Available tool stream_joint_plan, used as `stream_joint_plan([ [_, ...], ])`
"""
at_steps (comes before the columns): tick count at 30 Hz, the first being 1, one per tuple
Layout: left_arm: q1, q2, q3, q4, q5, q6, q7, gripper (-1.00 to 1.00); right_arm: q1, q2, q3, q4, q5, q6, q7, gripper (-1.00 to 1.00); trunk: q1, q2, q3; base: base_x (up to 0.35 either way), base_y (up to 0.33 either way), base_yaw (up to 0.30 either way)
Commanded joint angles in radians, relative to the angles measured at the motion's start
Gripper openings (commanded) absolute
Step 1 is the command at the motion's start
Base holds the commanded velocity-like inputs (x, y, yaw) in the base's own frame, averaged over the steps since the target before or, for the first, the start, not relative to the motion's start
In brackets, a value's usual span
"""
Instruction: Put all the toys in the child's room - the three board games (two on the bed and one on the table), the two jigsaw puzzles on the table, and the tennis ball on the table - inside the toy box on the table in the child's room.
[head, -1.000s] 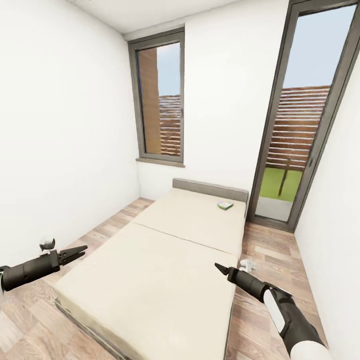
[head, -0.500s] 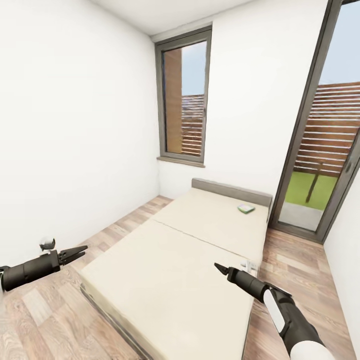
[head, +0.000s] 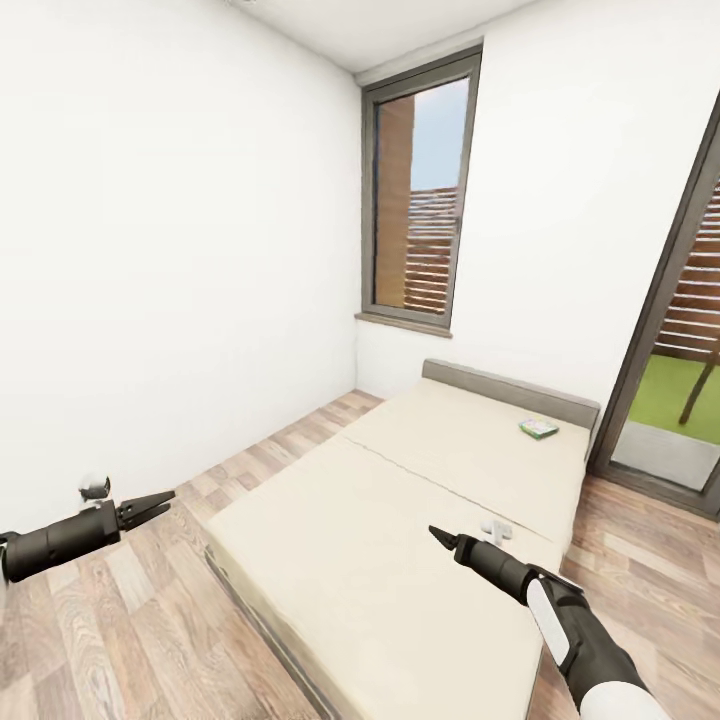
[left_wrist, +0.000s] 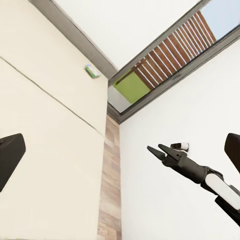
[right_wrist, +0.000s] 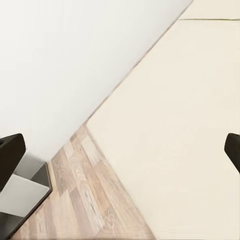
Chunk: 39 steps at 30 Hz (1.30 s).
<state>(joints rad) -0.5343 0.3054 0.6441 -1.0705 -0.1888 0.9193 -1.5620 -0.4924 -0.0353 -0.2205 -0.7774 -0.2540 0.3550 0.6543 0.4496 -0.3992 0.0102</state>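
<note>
A wide low bed (head: 400, 520) with beige mattress pads and a grey headboard stretches ahead of me. One board game (head: 538, 428), a small white-and-green box, lies flat near the headboard on the far pad; the left wrist view has it too (left_wrist: 91, 70). My left gripper (head: 165, 503) hangs open over the wooden floor, left of the bed's near corner. My right gripper (head: 438, 536) is open above the bed's near pad, holding nothing. The table and toy box are out of view.
A plain white wall (head: 150, 300) closes off the left side. A tall grey-framed window (head: 420, 200) stands behind the headboard, and a glass door (head: 670, 400) is at the right. Wooden floor (head: 150, 610) runs between the wall and the bed.
The whole picture has shifted: the camera has turned left, so bed, window and door sit further right. Both arms hold the same pose, and the board game lies where it was.
</note>
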Motion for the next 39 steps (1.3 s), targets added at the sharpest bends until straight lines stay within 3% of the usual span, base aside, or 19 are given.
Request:
stream_joint_plan([
  [1,-0.001,-0.001,0.002,0.000,-0.011,0.010,-0.009,1.00,0.000,0.000,-0.002,0.000,-0.008,0.009,0.002,1.00,0.000,-0.001,0.000,0.000,0.000,0.282],
  [19,-0.001,-0.002,0.002,0.000,-0.011,0.010,-0.009,1.00,0.000,0.000,-0.002,0.000,-0.008,0.009,0.013,1.00,0.000,-0.001,0.000,0.000,-0.002,0.282],
  [39,-0.001,-0.001,0.002,0.000,-0.011,0.010,-0.009,1.00,0.000,0.000,-0.002,0.000,-0.008,0.009,0.013,1.00,0.000,-0.001,0.000,-0.004,-0.121,0.282],
])
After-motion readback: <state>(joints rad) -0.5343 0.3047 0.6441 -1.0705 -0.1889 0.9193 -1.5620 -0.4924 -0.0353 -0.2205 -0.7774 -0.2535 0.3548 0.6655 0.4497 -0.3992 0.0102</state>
